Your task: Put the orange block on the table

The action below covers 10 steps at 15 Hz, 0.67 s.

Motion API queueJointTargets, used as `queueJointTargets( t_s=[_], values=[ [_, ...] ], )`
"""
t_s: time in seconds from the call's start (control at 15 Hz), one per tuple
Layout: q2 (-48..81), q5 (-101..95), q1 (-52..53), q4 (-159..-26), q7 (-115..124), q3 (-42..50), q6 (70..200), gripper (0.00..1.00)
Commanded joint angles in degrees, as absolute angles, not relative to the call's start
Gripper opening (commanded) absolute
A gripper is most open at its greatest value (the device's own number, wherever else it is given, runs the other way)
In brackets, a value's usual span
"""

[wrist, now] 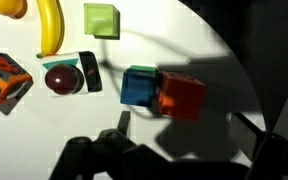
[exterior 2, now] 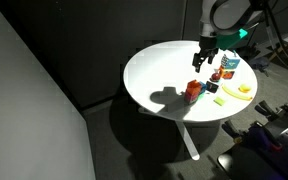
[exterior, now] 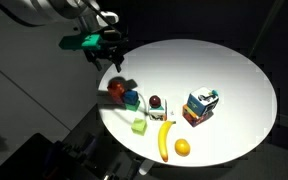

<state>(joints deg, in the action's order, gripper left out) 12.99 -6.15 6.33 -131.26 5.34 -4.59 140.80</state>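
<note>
The orange block (wrist: 181,95) is a small orange-red cube stacked on another block on the round white table (wrist: 44,130). It sits against the side of a blue cube (wrist: 139,85) and is turned a little askew. It also shows in both exterior views (exterior: 117,90) (exterior 2: 217,76). My gripper (wrist: 184,160) hangs above the block, open and empty, with a dark finger on each side at the bottom of the wrist view. In both exterior views the gripper (exterior: 109,55) (exterior 2: 204,58) is clear of the block and well above the table (exterior: 234,70) (exterior 2: 154,70).
A green cube (wrist: 101,20), a banana (wrist: 50,25), an orange fruit (wrist: 9,8), a dark red ball (wrist: 62,78), a small black object (wrist: 89,72) and a multicoloured carton (wrist: 4,80) lie beyond the blue cube. The table edge runs close to the orange block (exterior: 102,100).
</note>
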Motion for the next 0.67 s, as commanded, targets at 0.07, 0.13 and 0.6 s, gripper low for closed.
queueJointTargets(
  t_s=[0.07,0.13,0.6],
  values=[
    [15.0,-6.9,7.2,-130.2,7.4,-4.0,143.9,1.0],
    [15.0,-6.6,7.2,-130.3,7.3,-4.1,144.3,1.0],
    [14.8,-6.0,6.8,-131.3,5.6,-4.3,144.1,1.0]
  ],
)
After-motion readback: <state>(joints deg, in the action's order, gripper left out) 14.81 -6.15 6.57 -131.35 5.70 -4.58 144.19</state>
